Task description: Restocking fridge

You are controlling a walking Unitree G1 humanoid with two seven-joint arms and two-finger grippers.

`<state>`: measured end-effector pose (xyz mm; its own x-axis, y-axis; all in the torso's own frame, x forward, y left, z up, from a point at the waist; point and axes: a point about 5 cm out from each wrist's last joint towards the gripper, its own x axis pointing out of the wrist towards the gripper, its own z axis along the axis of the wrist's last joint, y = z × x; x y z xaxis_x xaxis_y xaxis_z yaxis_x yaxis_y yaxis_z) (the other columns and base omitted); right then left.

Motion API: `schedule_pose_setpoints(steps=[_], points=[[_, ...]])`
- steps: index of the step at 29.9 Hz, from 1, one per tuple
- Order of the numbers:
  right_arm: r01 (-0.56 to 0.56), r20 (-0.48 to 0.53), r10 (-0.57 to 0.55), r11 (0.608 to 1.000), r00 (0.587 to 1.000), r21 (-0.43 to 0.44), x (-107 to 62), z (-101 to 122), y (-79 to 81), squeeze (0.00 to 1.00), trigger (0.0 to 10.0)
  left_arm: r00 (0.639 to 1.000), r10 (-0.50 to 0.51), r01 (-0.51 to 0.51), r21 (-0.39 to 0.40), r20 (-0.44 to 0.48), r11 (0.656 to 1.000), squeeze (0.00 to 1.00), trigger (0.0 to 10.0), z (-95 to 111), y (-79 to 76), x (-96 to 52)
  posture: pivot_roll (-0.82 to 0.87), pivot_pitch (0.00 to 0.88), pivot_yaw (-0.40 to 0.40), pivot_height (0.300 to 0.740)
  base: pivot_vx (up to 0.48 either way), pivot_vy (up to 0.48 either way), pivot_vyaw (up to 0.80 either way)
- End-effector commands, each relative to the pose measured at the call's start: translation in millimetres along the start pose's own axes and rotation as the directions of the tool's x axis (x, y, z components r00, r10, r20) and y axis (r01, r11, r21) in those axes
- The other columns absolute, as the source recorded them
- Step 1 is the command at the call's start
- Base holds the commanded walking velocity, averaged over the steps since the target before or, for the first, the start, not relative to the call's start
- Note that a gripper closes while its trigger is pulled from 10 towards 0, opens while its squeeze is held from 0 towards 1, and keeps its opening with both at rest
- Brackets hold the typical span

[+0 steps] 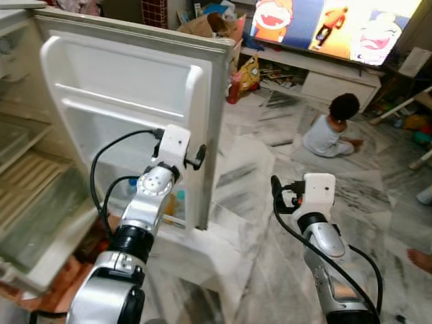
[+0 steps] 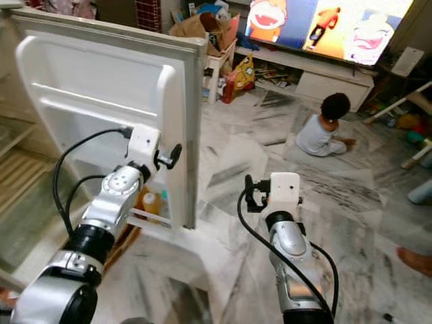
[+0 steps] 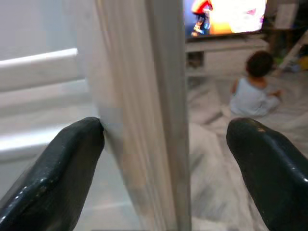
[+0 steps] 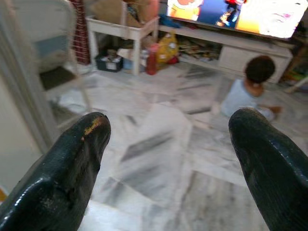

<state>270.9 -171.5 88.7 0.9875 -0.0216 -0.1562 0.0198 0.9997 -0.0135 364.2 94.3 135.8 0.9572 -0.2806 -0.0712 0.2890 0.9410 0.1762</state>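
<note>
The white fridge door (image 1: 128, 101) stands swung wide, its inner shelves facing me. My left gripper (image 3: 163, 163) is open and in front of the door's inner face, near its outer edge. A bottle of orange liquid (image 2: 152, 201) stands in the door's bottom shelf. The fridge interior (image 1: 27, 175) with its ribbed shelves lies at the far left. My right gripper (image 4: 168, 159) is open and holds nothing, raised over the marble floor right of the door.
A child (image 1: 334, 128) sits on the floor ahead right, facing a TV (image 1: 337, 27) on a low white stand. A person's foot (image 1: 420, 258) shows at the right edge. A small white table with a cardboard box (image 1: 216, 25) stands behind the door.
</note>
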Motion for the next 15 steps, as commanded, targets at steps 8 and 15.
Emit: schedule_pose_setpoints(steps=[8,15], points=[[0.024,-0.007,-0.024,1.000,1.000,-0.004,0.0,-3,-3.8,0.00,10.0,0.999,0.046,-0.046,0.001,-0.002,0.999,0.00,10.0,-17,6.2,-24.3,0.03,0.011,-0.059,0.740,0.000,0.000,0.00],[0.033,-0.010,-0.033,0.999,0.999,-0.015,4.1,-3,-6.9,0.00,10.0,0.989,0.145,-0.145,0.043,-0.021,0.989,0.00,10.0,-36,25.4,-68.0,0.09,0.020,-0.057,0.740,0.000,0.000,0.00]])
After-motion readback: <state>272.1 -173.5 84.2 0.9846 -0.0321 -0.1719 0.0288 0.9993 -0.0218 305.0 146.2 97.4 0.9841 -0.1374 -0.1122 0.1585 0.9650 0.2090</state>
